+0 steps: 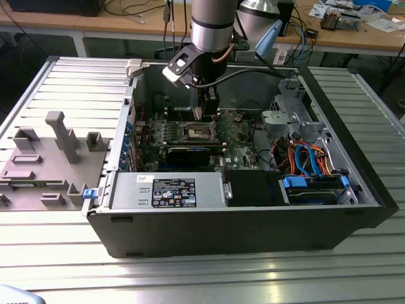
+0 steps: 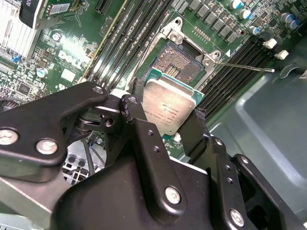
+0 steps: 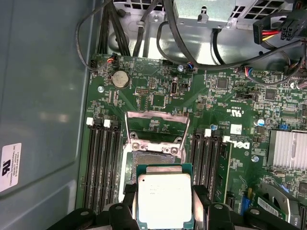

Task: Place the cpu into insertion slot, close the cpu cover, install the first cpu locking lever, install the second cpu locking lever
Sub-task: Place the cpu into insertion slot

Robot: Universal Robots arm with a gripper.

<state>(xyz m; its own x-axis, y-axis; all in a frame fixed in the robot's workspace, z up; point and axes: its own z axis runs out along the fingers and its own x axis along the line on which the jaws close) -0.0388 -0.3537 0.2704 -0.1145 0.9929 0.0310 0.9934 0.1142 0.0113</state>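
My gripper is shut on the cpu, a flat square chip with a silver-grey top, clamped by two opposite edges between the black fingers. The chip hangs a little above the insertion slot and partly overlaps its near edge. The slot is a dark square recess with a silvery rim on the green board. The cpu cover stands swung open at the slot's far side. A thin locking lever sticks out beside the slot. In the exterior view the gripper is inside the open case over the slot.
Long black memory slots flank the socket on both sides. A finned heat sink and black cables lie nearby. The case holds a power supply, a black card and a drive cage. A grey fixture stands outside.
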